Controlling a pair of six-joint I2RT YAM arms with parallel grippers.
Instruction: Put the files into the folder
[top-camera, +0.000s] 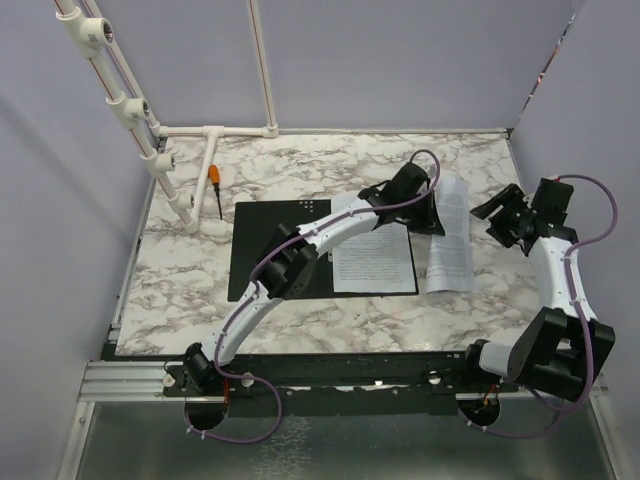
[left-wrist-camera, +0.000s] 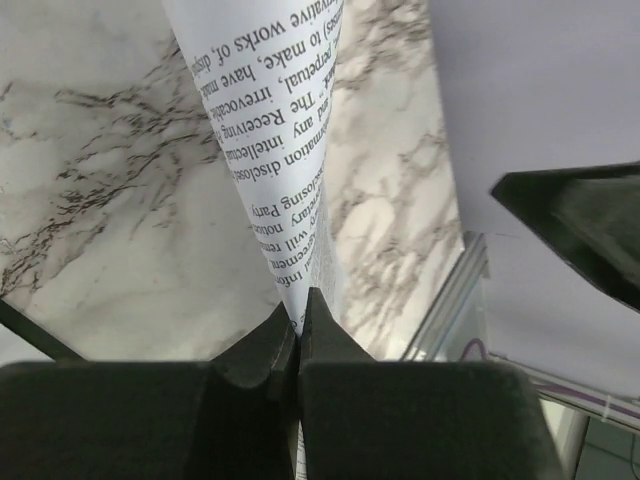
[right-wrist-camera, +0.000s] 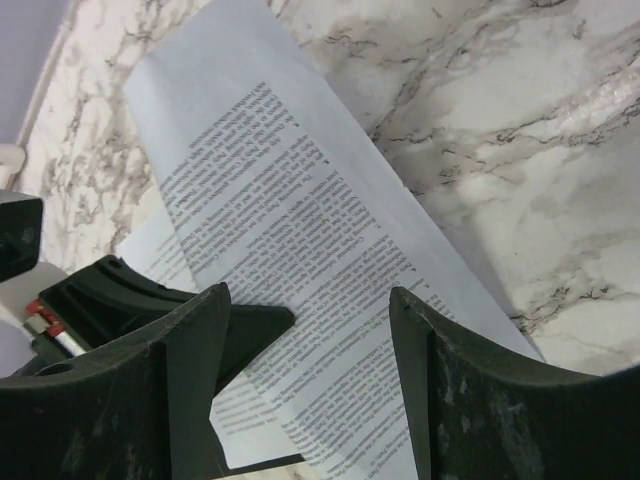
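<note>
From above, an open black folder (top-camera: 262, 250) is seen on the marble-patterned table (top-camera: 180, 265), one white printed sheet (top-camera: 372, 262) on it, a second white printed sheet (top-camera: 452, 240) just beside; its spine is hidden by the left arm (top-camera: 330, 230). At the left wrist, the left gripper (left-wrist-camera: 299, 318) is clamped on the second sheet's bowed edge, which could be torn by a hard pull. At the right wrist, the right gripper (right-wrist-camera: 308, 300) is held apart, empty.

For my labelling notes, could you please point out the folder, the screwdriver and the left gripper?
folder (top-camera: 252, 240): top view, bare black inside, left half.
screwdriver (top-camera: 213, 175): top view, orange handle.
left gripper (left-wrist-camera: 299, 320): left wrist view, between fingertips pinching a sheet (left-wrist-camera: 270, 130).
</note>
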